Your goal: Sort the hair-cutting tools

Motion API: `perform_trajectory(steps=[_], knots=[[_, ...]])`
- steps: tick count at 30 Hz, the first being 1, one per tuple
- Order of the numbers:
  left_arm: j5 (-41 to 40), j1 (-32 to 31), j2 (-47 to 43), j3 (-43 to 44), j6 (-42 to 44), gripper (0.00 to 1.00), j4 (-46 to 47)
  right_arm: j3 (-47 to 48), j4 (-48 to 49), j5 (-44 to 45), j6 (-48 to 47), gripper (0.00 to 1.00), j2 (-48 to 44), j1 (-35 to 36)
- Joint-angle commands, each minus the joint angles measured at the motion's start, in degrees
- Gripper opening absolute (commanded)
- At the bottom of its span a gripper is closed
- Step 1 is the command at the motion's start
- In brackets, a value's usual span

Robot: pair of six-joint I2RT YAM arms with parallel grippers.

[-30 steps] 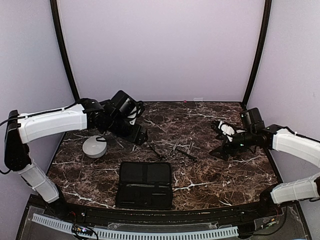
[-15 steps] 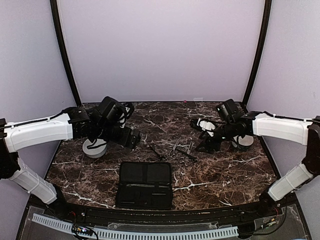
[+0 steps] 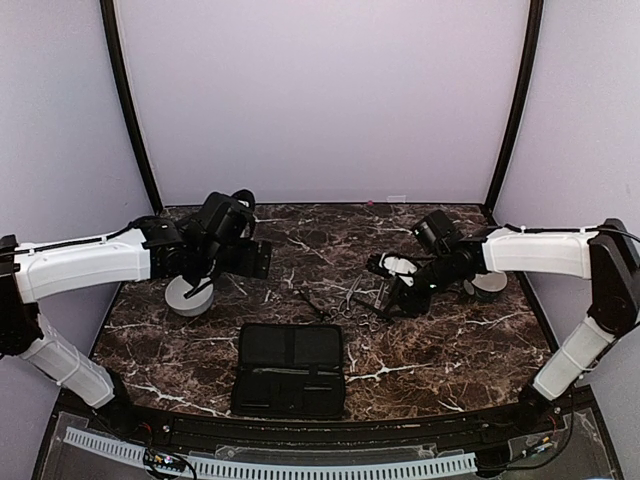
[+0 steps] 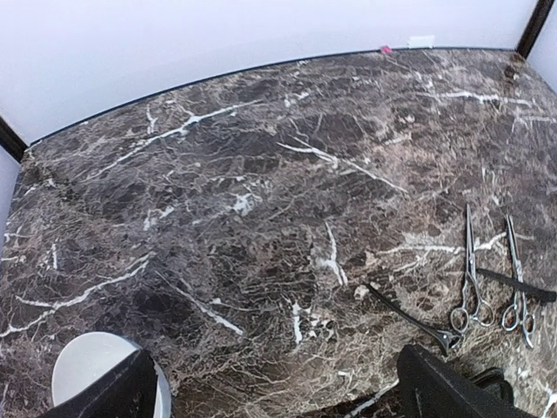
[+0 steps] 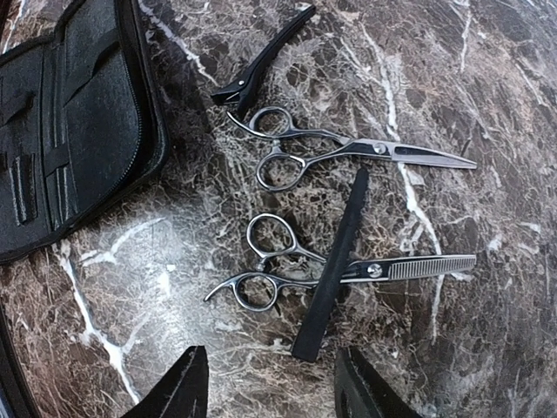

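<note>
Swinging inward over the last second, the right gripper (image 3: pixel 388 298) now hangs above the tools lying just beyond the far right corner of the flat black rectangular fabric case (image 3: pixel 290 370). The left gripper (image 3: pixel 258 262) has drawn back toward the round white bowl (image 3: pixel 186 296) beyond the case's left side, and a second white bowl (image 3: pixel 490 286) sits well right of the case. From the left wrist, the left gripper's fingers (image 4: pixel 113 396) stand wide apart, nothing between them, over the brown marble tabletop (image 4: pixel 261 174). From the right wrist, the right gripper's fingers (image 5: pixel 184 385) are partly apart and hold nothing, just short of the slim black comb strip (image 5: pixel 335 261), which lies across the toothed silver thinning scissors (image 5: pixel 431 266). The plain silver scissors (image 5: pixel 379 148) and black hair clip (image 5: pixel 265 57) lie just beside the case's zip edge.
</note>
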Motion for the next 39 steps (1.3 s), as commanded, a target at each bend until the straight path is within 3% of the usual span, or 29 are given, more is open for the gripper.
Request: perform_trajectory(steps=[1, 4, 9, 20, 29, 35, 39], knots=[[6.5, 0.1, 4.2, 2.9, 2.9, 0.99, -2.1, 2.2, -0.4, 0.5, 1.5, 0.48, 4.1, 1.2], [10.0, 0.1, 7.4, 6.5, 3.7, 0.9, -6.9, 3.2, -1.0, 1.6, 2.0, 0.46, 6.5, 1.6], [16.4, 0.1, 9.2, 7.0, 3.0, 0.82, -6.6, 3.3, -0.1, 5.6, 2.8, 0.39, 8.2, 1.7], [19.2, 0.1, 9.2, 7.0, 2.8, 0.79, -5.6, 3.7, 0.8, 9.6, 5.1, 0.3, 12.1, 1.3], [21.7, 0.1, 9.1, 5.5, 2.9, 0.77, -4.8, 4.7, -1.2, 3.3, 5.6, 0.09, 11.8, -2.3], [24.9, 0.0, 9.2, 5.7, 5.5, 0.76, -4.5, 6.2, -8.1, -2.9, 3.3, 0.05, 9.7, -6.3], [29.2, -2.3, 8.3, 5.8, 13.9, 0.76, -3.2, 6.7, -14.4, -9.7, 0.8, 0.04, 7.6, -7.9]])
